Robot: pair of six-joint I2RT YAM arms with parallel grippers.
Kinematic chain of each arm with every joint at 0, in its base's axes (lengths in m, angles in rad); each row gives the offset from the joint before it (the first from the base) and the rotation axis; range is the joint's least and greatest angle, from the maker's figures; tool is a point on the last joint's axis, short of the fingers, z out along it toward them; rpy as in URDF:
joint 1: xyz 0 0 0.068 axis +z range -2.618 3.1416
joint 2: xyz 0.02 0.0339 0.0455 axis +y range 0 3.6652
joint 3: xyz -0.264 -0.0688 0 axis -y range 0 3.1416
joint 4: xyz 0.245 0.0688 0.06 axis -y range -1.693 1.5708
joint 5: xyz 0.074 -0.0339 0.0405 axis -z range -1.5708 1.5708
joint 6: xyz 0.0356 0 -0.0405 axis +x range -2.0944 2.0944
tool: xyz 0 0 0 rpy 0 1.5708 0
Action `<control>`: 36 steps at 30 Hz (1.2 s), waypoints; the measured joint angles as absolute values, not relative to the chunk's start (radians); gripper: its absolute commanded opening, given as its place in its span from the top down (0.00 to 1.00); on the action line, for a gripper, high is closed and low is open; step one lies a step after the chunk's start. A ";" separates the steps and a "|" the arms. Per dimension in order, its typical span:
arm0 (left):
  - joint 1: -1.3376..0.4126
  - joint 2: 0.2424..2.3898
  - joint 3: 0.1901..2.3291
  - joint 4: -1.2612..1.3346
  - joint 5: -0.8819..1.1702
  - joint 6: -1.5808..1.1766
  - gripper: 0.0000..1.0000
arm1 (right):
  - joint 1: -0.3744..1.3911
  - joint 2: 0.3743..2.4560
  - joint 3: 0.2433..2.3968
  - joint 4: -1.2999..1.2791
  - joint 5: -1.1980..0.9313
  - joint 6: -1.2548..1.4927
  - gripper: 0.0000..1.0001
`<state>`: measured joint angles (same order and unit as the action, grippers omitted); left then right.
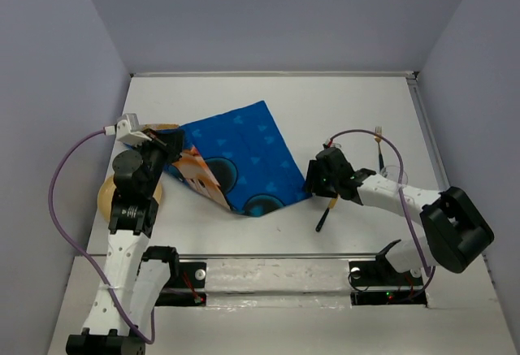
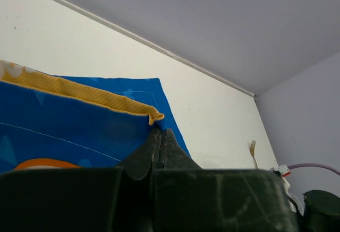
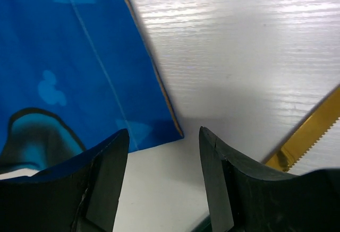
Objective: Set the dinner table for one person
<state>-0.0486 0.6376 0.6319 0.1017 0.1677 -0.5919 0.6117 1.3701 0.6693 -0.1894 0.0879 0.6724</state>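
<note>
The left gripper is seen with its fingers pressed together. The yellow-backed hem of the blue Mickey-print placemat is pinched between them, so that side of the cloth is raised and folded over. The right gripper is held with its fingers spread and nothing between them. The placemat's near corner lies just ahead of the gap between its fingers. The white dinner table extends under and beyond both pairs of fingers.

If the spread fingers were closed where they stand, only the tip of the corner might be caught, and it could slip out once the cloth is drawn flat. A pull from the pinching fingers alone would likely drag the mat and leave it creased. The gold serrated knife, just outside the right finger, could be knocked by a sideways sweep.

A tan plate, back behind the left fingers, is shown only from overhead. The pinch itself is shown only by the left wrist view, and the blade's serration only by the right wrist view. A gold fork, well beyond the right fingers, is absent from the right wrist view.
</note>
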 measured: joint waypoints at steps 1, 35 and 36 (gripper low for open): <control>-0.054 0.633 0.632 0.102 0.168 -0.591 1.00 | 0.616 1.383 0.669 -0.196 0.103 0.680 0.40; -0.137 0.627 0.681 0.073 0.147 -0.554 1.00 | 0.761 1.249 0.846 -0.427 0.461 0.650 1.00; -0.137 0.636 0.713 0.054 0.142 -0.552 1.00 | 0.761 1.187 0.898 -0.456 0.488 0.617 1.00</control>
<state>-0.1368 0.6357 0.7132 0.0536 0.1421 -0.5518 0.7609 1.1870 0.8978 -0.4561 0.4877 0.6174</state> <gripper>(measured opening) 0.014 0.022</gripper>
